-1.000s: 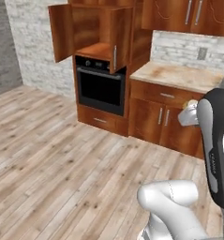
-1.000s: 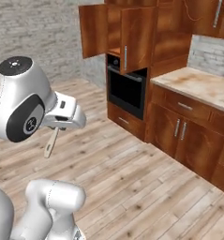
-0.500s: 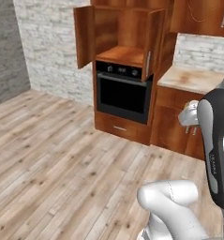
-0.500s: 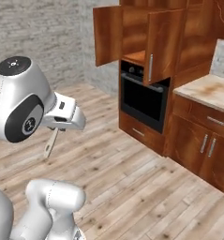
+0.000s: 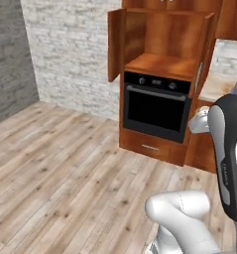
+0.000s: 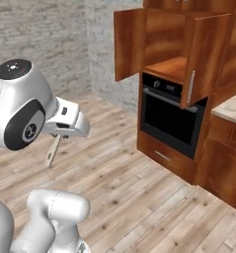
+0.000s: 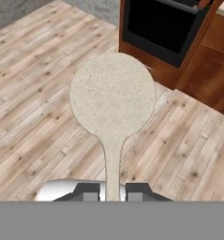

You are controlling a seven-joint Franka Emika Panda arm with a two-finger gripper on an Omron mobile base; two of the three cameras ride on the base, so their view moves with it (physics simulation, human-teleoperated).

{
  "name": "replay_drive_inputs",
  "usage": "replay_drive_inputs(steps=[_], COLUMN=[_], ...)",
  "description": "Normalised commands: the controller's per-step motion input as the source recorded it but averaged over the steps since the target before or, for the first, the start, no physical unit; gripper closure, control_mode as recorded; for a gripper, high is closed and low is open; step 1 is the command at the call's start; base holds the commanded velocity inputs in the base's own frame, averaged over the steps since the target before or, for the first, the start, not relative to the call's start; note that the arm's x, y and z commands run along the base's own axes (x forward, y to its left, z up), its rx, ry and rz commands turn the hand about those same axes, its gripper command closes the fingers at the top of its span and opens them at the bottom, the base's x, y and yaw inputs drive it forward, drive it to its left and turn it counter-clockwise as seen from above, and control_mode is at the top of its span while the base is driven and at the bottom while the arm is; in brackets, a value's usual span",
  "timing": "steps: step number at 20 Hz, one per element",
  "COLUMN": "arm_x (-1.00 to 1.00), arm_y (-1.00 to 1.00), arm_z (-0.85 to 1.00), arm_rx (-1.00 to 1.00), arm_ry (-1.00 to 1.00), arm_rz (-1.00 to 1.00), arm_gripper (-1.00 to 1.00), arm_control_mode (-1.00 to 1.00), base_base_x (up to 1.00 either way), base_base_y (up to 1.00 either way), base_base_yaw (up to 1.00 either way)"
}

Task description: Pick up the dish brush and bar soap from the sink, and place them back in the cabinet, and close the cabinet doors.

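**Carrying the brush toward the open cabinet**

Between the two finger tips of my gripper [image 7: 113, 191], the dish brush [image 7: 112, 101] sits pinched by its thin handle, round pale head pointing out ahead over the wooden floor [image 5: 65, 168]. In the right base view the brush hangs below the hand. The cabinet [image 5: 162, 37] stands ahead with both cabinet doors [image 6: 201, 57] swung wide, its shelf [image 5: 162, 64] bare above the black oven [image 5: 157, 106].

To do this well, I judge I should close in squarely, lift the brush above shelf height, then reach in between the doors. The right-hand door juts toward me and looks easiest to clip. A counter [image 6: 233, 108] flanks the cabinet.
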Motion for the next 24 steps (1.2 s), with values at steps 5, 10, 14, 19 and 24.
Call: replay_drive_inputs(steps=[5,10,14,19,24], arm_x=[0.0,0.0,0.0,0.0,0.0], arm_y=[0.0,0.0,0.0,0.0,0.0], arm_z=[0.0,0.0,0.0,0.0,0.0], arm_rx=[0.0,0.0,0.0,0.0,0.0], arm_ry=[0.0,0.0,0.0,0.0,0.0], arm_rz=[0.0,0.0,0.0,0.0,0.0], arm_gripper=[1.0,1.0,1.0,1.0,1.0], arm_control_mode=[1.0,1.0,1.0,1.0,1.0], base_base_x=[0.97,0.79,0.67,0.62,0.66], base_base_y=[0.38,0.27,0.23,0.38,0.46], base_base_yaw=[-0.21,-0.37,-0.46,-0.48,-0.45])
